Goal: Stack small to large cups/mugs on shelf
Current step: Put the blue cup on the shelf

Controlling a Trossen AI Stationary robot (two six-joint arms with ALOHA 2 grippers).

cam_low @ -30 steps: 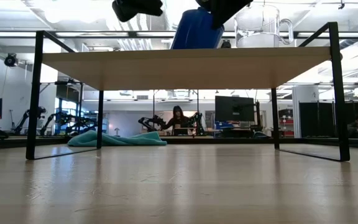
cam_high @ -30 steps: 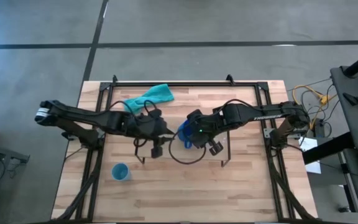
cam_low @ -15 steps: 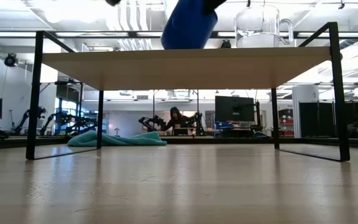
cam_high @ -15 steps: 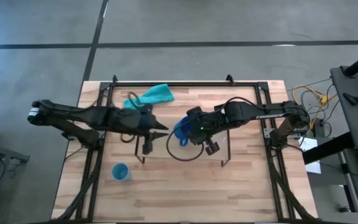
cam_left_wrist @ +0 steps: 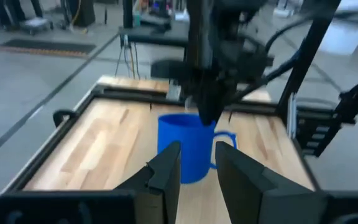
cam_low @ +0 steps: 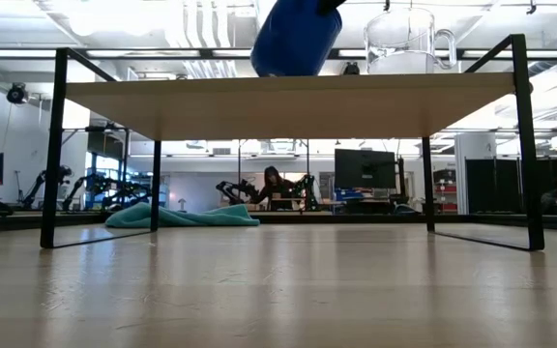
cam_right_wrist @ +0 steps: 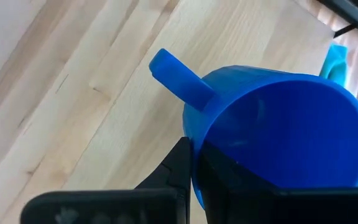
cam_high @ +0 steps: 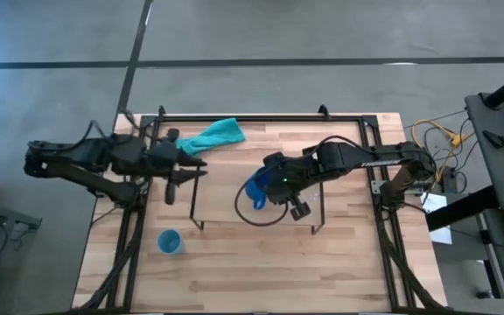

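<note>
Right wrist view, closest in, shows the right tool [cam_right_wrist: 191, 171] pinching the rim of the dark-blue mug [cam_right_wrist: 278, 134], one finger inside the wall and one outside, just beside the root of the handle. That rim grip is thin: the mug looks like smooth, stiff plastic, light enough to lift this way yet likely to swivel or slip between the pads if tilted quickly. Its handle or the wall nearer the middle would probably give a steadier hold.

Low view puts the mug [cam_low: 296, 39] tilted just above the shelf [cam_low: 288, 97], toward the middle, with the clear glass cup [cam_low: 409, 43] standing upright near the other end. Glass is rigid, slick and breakable, so I judge it best gripped gently across its rim or handle and kept from knocking the mug.

High view shows the light-blue cup [cam_high: 170, 241] alone on the counter [cam_high: 339, 271], well apart from the shelf; being small and handleless, it suits a grip across its rim.

Farther off, the left tool [cam_high: 171, 186] hangs near the shelf's left end, fingers slightly spread and holding nothing.
</note>
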